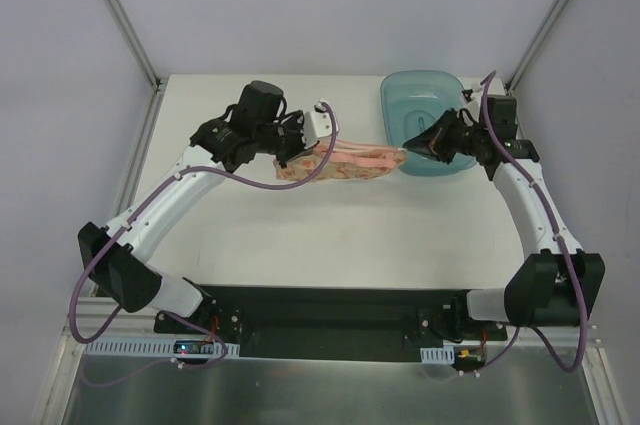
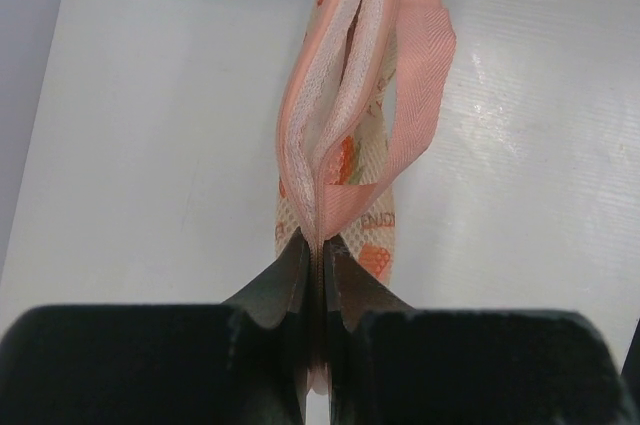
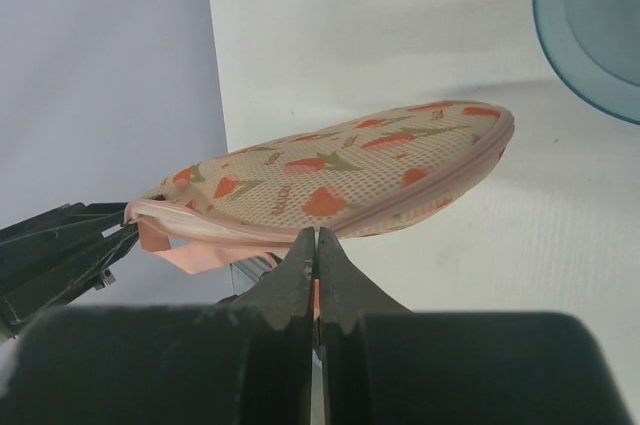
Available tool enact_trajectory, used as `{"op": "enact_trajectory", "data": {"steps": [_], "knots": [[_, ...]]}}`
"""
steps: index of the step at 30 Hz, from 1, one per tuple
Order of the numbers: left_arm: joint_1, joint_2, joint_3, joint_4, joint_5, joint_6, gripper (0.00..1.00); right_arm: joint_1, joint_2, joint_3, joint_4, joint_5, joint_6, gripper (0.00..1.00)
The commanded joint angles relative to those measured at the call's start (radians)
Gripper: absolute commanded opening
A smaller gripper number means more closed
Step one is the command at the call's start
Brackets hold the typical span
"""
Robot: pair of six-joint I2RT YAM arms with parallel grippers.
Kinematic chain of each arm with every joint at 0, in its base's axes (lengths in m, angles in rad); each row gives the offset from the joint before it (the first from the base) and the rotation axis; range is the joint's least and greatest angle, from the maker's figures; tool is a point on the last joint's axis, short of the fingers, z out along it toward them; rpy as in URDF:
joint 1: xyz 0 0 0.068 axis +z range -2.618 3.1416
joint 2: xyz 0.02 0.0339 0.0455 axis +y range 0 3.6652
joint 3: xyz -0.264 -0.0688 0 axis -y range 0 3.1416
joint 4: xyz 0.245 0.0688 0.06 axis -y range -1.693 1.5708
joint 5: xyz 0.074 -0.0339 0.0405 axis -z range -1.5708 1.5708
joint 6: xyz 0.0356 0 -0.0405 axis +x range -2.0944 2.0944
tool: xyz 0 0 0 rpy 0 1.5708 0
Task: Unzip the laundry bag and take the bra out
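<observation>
The laundry bag [image 1: 335, 165] is hanging stretched out between the two grippers, in the middle of the white table [image 1: 300, 235], toward the far side. It is peach-orange mesh with little orange carrots and a pink edge.

The left gripper [image 1: 297, 153] is pinching the left end of the bag. In the left wrist view, the left gripper [image 2: 318, 250] is squeezing tight on the pink edge, with both fingers [image 2: 285, 280] pressing flat on the cloth. From there the laundry bag [image 2: 335, 160] is reaching away toward the far side of that view. Its pink edges are gaping apart a little there, and pale white mesh is showing in the gap. A pink ribbon [image 2: 425, 75] is looping along the bag's right side.

The right gripper [image 1: 405, 152] is pinching the right end of the bag. In the right wrist view, the right gripper [image 3: 316, 245] is closing tight on the pink edge at the near side of the laundry bag [image 3: 330, 180]. The bag is looking lifted off the table there, with a soft shadow lying under it. The left gripper [image 3: 125, 230] is showing at the left of that view, gripping the other end.

A teal basin [image 1: 400, 95] is sitting on the table at the far right, just beside the right gripper. Its rim is showing in the top right corner of the right wrist view, where the basin [image 3: 590, 35] is standing apart from the bag.

I cannot tell where the bra is.
</observation>
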Motion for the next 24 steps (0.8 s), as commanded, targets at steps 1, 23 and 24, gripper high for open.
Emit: {"op": "enact_trajectory", "data": {"steps": [1,23,24], "knots": [[0.038,-0.048,-0.017,-0.019,-0.045,-0.013,0.0,-0.052,-0.058,-0.023,0.02,-0.013,-0.035,0.01],[0.093,0.024,0.094,-0.002,0.254,-0.206,0.99,0.089,-0.175,0.023,-0.052,0.117,-0.087,0.01],[0.093,0.033,0.103,0.003,0.331,-0.224,0.99,0.109,-0.156,0.021,-0.056,0.136,-0.093,0.01]]}}
